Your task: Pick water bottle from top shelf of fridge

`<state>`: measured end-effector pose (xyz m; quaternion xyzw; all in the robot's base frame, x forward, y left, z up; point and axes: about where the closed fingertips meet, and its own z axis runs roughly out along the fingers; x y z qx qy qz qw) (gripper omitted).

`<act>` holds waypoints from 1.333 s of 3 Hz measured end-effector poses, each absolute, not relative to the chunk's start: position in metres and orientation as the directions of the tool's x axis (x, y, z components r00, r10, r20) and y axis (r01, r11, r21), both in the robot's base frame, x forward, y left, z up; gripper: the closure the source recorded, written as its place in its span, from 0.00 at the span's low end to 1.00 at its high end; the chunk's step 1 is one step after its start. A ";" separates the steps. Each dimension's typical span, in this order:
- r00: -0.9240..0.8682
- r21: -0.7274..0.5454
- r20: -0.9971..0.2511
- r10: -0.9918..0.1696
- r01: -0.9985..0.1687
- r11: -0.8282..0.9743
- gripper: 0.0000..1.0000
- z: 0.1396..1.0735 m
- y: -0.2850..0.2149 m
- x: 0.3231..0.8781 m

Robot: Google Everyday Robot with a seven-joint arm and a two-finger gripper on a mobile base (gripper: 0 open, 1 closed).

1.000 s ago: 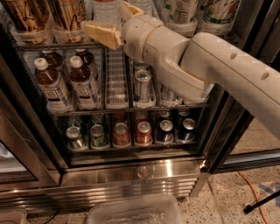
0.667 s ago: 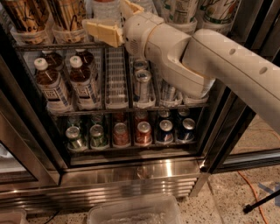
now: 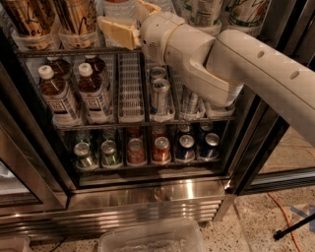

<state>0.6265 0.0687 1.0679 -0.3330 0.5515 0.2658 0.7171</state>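
Reaching the top shelf (image 3: 64, 50), the tool (image 3: 122, 17) gapes wide at the water bottle (image 3: 118, 6), apparently to straddle it.

One gripper (image 3: 132, 20) at top shelf (image 3: 74, 50), one water bottle (image 3: 117, 7), four white-capped brown bottles (image 3: 56, 96), six front bottom cans (image 3: 161, 147).

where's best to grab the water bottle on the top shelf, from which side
Take the water bottle by its lower body, under the label band, coming straight in from the front: it stands upright with tall cans close beside it. The pincer is open at the top shelf.
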 end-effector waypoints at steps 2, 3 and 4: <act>0.250 -0.184 -0.968 0.014 -0.749 0.637 0.92 1.068 0.069 0.626; 0.250 -0.185 -0.968 0.014 -0.749 0.637 1.00 1.068 0.069 0.626; 0.272 -0.200 -0.962 0.018 -0.747 0.634 1.00 1.074 0.069 0.625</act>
